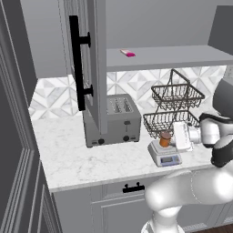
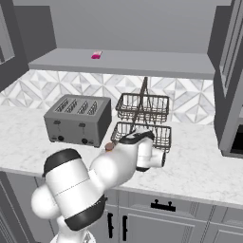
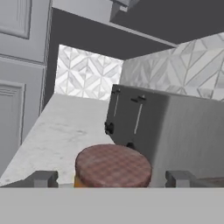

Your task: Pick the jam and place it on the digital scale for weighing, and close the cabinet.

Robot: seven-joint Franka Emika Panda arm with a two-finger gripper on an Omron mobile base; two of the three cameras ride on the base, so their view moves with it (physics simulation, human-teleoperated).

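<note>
Jam (image 1: 165, 138) sits on the scale (image 1: 164, 155) for weighing, our gripper (image 3: 111, 178) fingers spread clear either side of its lid; cabinet door (image 1: 93, 59) hangs open, unclosed.

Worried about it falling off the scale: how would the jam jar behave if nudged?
The jam stands upright on the digital scale, short and squat, so it probably slides rather than tips. Laid on its round side, it would likely roll. It looks rigid, perhaps breakable.
</note>
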